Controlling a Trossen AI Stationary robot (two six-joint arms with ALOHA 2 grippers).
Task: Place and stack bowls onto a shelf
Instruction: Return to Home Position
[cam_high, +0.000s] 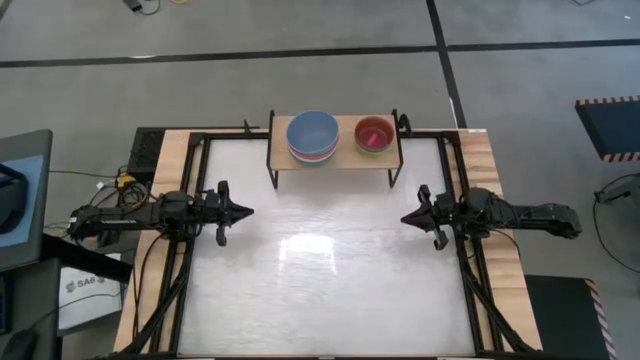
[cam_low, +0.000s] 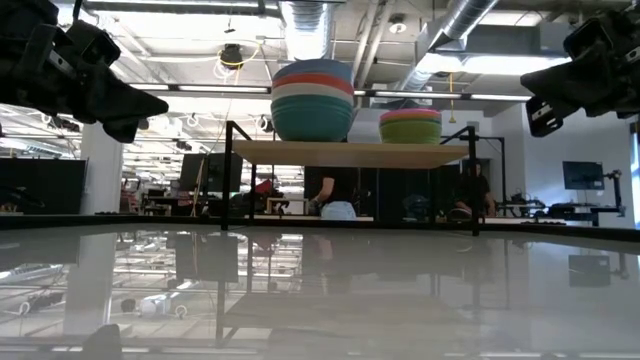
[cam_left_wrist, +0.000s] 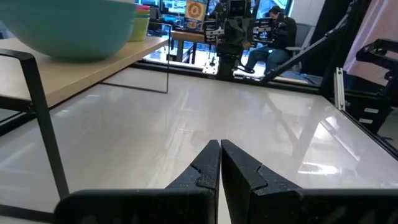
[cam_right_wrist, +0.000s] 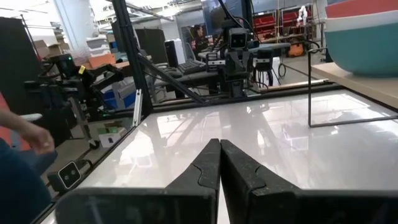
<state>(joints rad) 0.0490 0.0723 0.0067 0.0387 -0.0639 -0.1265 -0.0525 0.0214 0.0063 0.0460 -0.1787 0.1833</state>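
The light-wood shelf (cam_high: 345, 152) (cam_low: 350, 152) stands on black legs at the table's far middle. On its left part sits a stack of larger bowls (cam_high: 312, 136) (cam_low: 312, 100), light blue on top, with white, red and teal layers below. On its right part is a stack of smaller bowls (cam_high: 375, 134) (cam_low: 410, 126), a red-pink one on top, lime green at the bottom. My left gripper (cam_high: 248, 211) (cam_left_wrist: 220, 144) hovers shut near the table's left edge. My right gripper (cam_high: 404, 217) (cam_right_wrist: 220, 142) hovers shut near the right edge. Both hold nothing.
The white tabletop (cam_high: 330, 280) spreads between the two arms and in front of the shelf. Black frame rails run along both table sides (cam_high: 190, 260). People sit at desks in the room beyond the table (cam_low: 330, 195).
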